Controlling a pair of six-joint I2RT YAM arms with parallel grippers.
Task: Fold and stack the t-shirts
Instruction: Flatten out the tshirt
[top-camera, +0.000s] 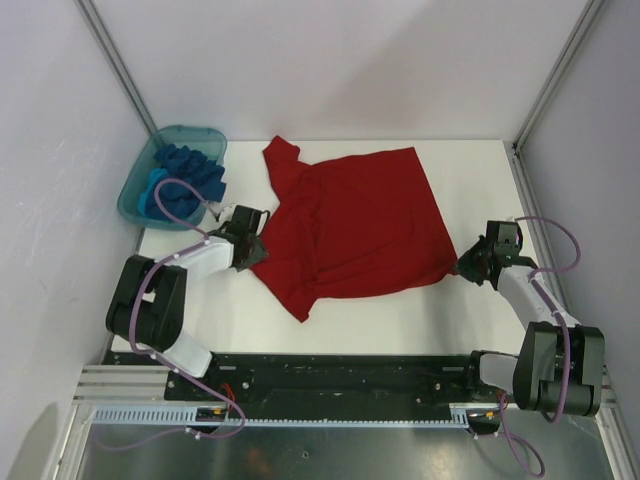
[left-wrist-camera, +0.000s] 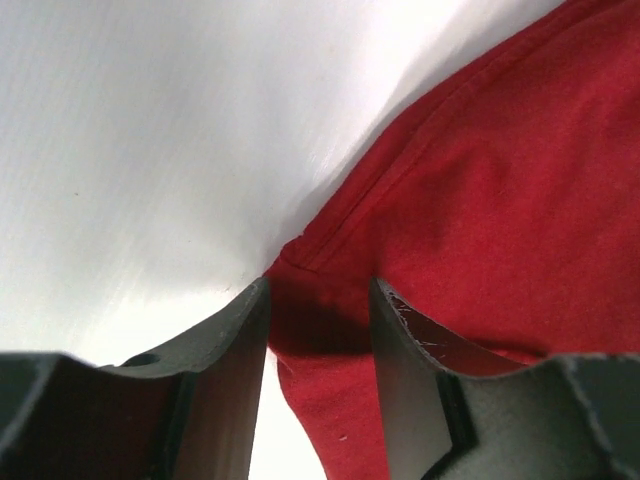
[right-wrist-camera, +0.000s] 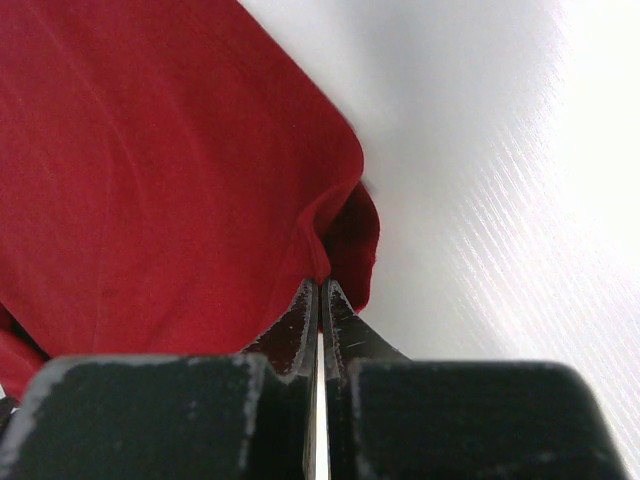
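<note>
Two grippers are at the cloth, one on each side of the red t-shirt (top-camera: 350, 225), which lies spread over the middle of the white table (top-camera: 450, 310). One sleeve pokes out toward the top of the overhead view and another flops toward the lower left.

The right gripper (top-camera: 468, 263), at the shirt's lower right corner, has its jaws pressed together. The right wrist camera confirms it: the right gripper (right-wrist-camera: 320, 285) is pinching a little fold of the red t-shirt (right-wrist-camera: 150, 180), and the cloth puckers right at the fingertips. How much fabric sits inside the pinch is hidden by the fingers themselves.

The left gripper (top-camera: 255, 245) is at the shirt's left edge. From above, the arm covers the contact. The left wrist camera helps: the left gripper (left-wrist-camera: 318, 290) has its jaws standing apart, and the hemmed edge of the red t-shirt (left-wrist-camera: 500, 200) runs into the gap between the fingers (left-wrist-camera: 235, 340). It is not clamped on anything. Whether the tips touch the cloth or the table is hard to make out in the shadow there.

In the upper left of the overhead view is the teal tub (top-camera: 132, 195), with crumpled blue t-shirts (top-camera: 195, 165) piled inside it. A lighter blue patch shows at the near end. They are too bunched together to count.
</note>
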